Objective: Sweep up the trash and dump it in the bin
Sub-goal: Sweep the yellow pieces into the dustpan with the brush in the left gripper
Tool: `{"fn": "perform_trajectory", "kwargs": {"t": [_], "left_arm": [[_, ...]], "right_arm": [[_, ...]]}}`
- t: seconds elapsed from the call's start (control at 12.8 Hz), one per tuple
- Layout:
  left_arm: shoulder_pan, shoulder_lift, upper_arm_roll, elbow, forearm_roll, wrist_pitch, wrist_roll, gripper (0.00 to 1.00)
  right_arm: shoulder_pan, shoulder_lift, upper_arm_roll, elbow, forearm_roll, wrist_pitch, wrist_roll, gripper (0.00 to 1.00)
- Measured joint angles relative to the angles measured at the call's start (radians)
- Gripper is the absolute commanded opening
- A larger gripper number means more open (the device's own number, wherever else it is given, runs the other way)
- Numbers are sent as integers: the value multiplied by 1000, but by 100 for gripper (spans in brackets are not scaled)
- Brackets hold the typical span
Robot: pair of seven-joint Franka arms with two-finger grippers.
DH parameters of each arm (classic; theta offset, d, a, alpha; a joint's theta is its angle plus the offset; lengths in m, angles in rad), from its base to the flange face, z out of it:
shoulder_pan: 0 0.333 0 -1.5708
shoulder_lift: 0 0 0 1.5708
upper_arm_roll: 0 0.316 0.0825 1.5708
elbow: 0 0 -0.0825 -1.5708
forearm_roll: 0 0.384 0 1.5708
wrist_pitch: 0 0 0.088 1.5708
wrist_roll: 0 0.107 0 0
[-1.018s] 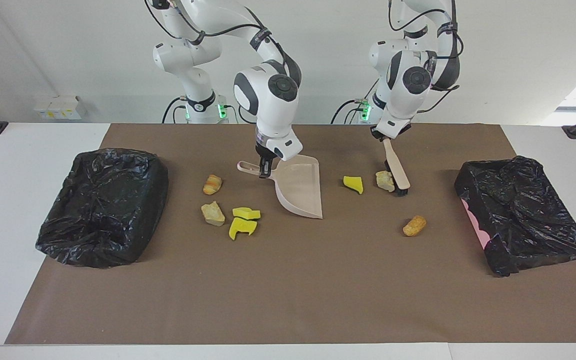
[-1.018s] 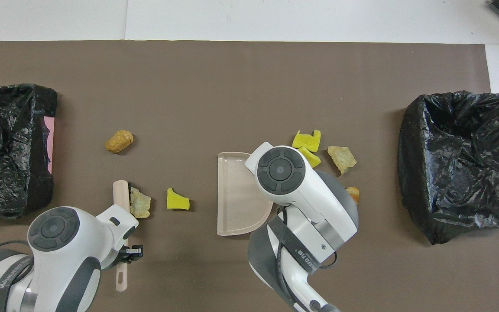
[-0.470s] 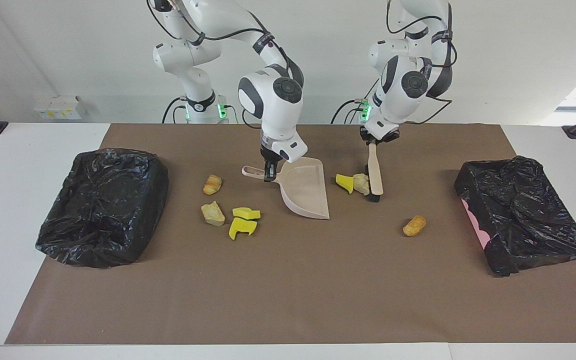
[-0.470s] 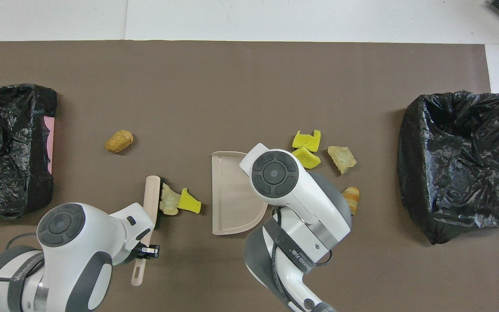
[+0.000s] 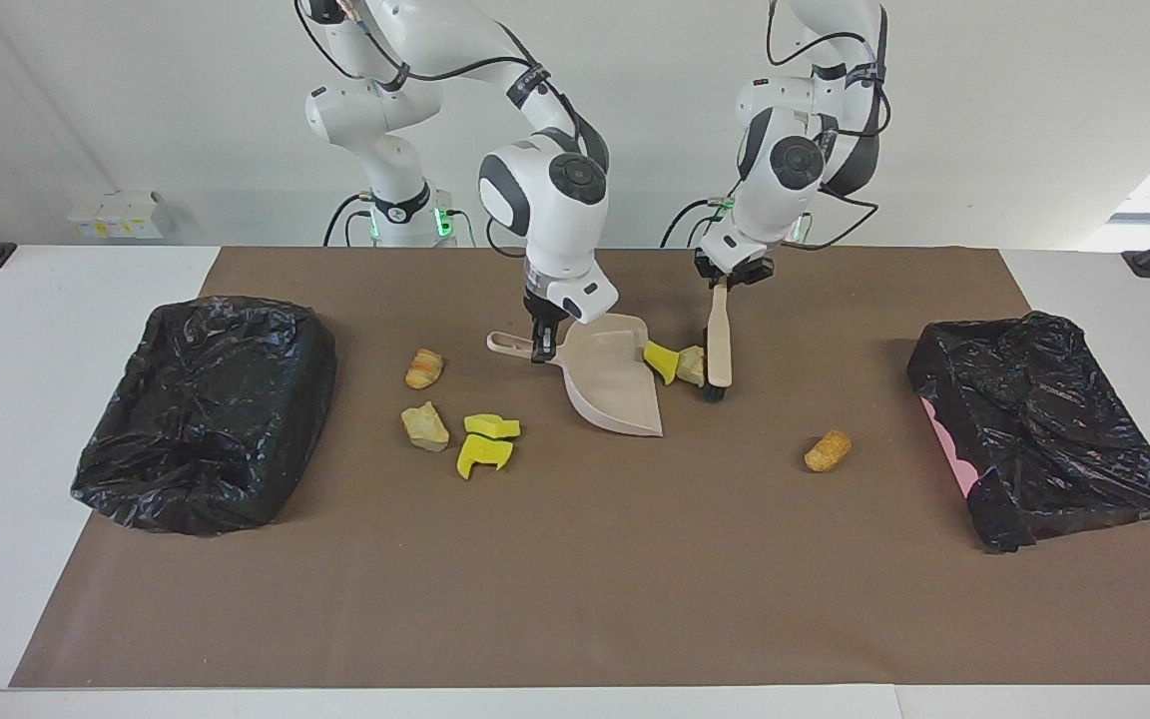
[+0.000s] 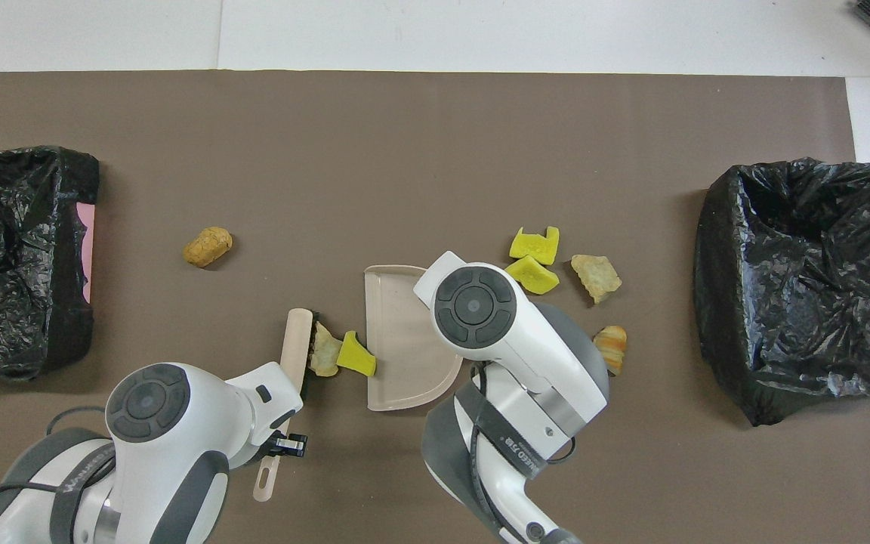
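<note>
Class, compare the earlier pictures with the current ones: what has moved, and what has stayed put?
The left tool, shut on the brush, swept the yellow sponge piece and tan lump up to the dustpan held by the right tool. The other five pieces and both bins stayed put.

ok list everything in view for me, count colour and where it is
sponge pieces: 3, yellow; one at the dustpan's open edge, two together toward the right arm's end of the table
bread-like lumps: 4, tan to orange-brown; one between that sponge piece and the brush, one alone toward the left arm's end, two near the sponge pair
dustpan: 1, beige; mid-table
brush: 1, beige handle, black bristles; beside the dustpan, against the lump
bins: 2, lined with black bags; one at each end of the table
mat: 1, brown; covers the table
right gripper: shut on the dustpan's handle
left gripper: shut on the brush's handle
</note>
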Motion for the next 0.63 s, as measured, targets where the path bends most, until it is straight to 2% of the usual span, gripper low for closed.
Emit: {"fn": "perform_trajectory", "kwargs": {"t": [0.39, 0.63], "left_arm": [[-98, 5, -5, 25, -154, 21, -13, 0], [-110, 57, -5, 122, -205, 15, -38, 0]], "right_arm": [[0, 0, 0, 0, 0, 1, 0, 0], [0, 0, 0, 0, 0, 1, 0, 0]]}}
